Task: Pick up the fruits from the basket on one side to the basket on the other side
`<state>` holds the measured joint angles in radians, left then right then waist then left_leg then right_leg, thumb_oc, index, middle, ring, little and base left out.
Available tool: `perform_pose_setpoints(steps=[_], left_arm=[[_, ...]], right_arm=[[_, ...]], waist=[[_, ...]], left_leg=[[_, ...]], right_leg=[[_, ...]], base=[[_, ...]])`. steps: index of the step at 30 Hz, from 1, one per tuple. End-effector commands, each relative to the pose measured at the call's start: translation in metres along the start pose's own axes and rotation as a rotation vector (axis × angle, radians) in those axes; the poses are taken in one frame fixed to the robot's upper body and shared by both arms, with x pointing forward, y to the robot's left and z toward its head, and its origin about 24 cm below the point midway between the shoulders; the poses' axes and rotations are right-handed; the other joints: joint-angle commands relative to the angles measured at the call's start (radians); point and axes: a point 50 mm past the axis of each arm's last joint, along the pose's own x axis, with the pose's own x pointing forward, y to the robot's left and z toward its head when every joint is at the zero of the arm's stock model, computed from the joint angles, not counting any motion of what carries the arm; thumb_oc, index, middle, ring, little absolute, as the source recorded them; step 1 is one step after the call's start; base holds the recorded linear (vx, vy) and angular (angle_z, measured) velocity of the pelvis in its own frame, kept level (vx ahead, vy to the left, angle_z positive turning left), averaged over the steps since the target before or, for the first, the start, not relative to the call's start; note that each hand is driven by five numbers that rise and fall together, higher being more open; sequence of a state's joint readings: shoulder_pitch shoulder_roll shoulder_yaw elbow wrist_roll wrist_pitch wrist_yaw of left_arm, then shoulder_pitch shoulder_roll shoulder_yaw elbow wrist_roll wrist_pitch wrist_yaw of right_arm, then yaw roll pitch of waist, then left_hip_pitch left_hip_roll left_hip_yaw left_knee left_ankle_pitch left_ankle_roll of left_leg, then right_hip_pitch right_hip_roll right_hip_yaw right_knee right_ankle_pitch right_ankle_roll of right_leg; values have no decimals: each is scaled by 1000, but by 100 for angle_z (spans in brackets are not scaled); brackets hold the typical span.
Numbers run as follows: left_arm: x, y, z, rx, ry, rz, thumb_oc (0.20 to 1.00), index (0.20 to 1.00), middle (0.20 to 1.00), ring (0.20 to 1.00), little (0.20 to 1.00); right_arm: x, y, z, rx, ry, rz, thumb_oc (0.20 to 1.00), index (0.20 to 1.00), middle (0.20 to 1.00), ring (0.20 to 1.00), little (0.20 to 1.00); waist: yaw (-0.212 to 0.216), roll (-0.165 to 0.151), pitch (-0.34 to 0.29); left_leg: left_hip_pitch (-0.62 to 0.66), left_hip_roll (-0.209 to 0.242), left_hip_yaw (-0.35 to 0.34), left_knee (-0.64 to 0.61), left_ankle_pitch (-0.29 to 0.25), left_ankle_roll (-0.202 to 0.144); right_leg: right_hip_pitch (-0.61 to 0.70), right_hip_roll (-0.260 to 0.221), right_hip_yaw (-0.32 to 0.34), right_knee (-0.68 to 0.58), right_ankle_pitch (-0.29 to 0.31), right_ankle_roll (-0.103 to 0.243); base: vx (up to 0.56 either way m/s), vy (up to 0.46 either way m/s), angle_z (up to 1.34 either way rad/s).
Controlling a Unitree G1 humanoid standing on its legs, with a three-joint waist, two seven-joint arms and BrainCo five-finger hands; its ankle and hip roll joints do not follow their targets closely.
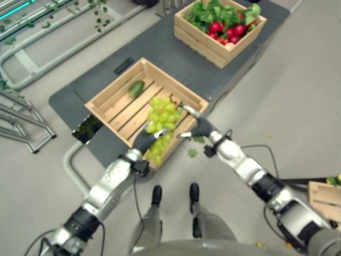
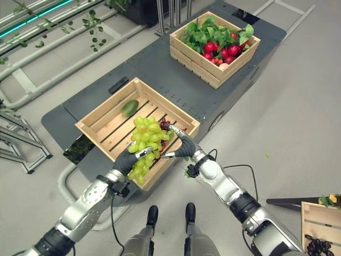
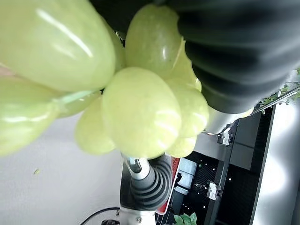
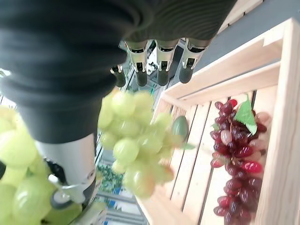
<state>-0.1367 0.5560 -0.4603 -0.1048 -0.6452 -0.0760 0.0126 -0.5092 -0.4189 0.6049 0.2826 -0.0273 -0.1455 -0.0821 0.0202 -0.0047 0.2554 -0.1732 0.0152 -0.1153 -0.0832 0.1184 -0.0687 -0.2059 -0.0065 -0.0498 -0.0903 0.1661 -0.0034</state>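
Note:
A big bunch of green grapes (image 2: 145, 133) hangs over the front edge of the near wooden crate (image 2: 98, 114). My left hand (image 2: 127, 160) is shut on the bunch from the left, and the grapes (image 3: 140, 112) press close against its palm. My right hand (image 2: 181, 148) is just right of the bunch with straight fingers (image 4: 159, 61), holding nothing. Red grapes (image 4: 234, 154) lie in the crate's near right corner, beside that hand. A green oval fruit (image 2: 129, 108) rests on the slats toward the crate's far side.
A second crate (image 2: 194, 58) of leafy greens and red fruit stands at the far right of the dark platform (image 2: 160, 69). A third crate (image 2: 319, 213) with dark grapes (image 2: 318, 246) sits on the floor at lower right. Metal rails run along the left.

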Motion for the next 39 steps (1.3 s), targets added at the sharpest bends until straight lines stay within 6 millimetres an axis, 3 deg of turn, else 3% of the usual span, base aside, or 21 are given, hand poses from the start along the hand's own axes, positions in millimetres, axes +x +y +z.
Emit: perform_pose_setpoints(steps=[1,13,24,39], left_arm=[[15,-26,30,-22,-158,-132,200,200,200,200,200],[17,-46,26,-128,-139,-190,200,200,200,200,200],[17,-64,25,-216,-112,-273,200,200,200,200,200],[20,-91,35,-350,-129,-377,200,200,200,200,200]], right_arm=[[15,9,20,33,-87,22,1000,1000,1000,1000,1000],[35,20,58,102,-209,44,1000,1000,1000,1000,1000],[42,32,72,119,-249,93,1000,1000,1000,1000,1000],[60,73,103,49,-313,190,1000,1000,1000,1000,1000]], waist=[[32,-39,-92],[48,-41,-87],[54,-40,-81],[67,-32,-77]], left_leg=[[-34,-58,-46,7,-66,59],[-48,-60,-49,8,-64,61],[-52,-61,-45,10,-66,63],[-59,-65,-47,12,-66,65]], right_leg=[[1,-33,-16,27,-102,108],[-12,-33,-10,28,-98,106],[-16,-34,-3,28,-95,106],[-25,-34,8,25,-90,103]], base=[[0,0,0],[0,0,0],[0,0,0],[0,0,0]])
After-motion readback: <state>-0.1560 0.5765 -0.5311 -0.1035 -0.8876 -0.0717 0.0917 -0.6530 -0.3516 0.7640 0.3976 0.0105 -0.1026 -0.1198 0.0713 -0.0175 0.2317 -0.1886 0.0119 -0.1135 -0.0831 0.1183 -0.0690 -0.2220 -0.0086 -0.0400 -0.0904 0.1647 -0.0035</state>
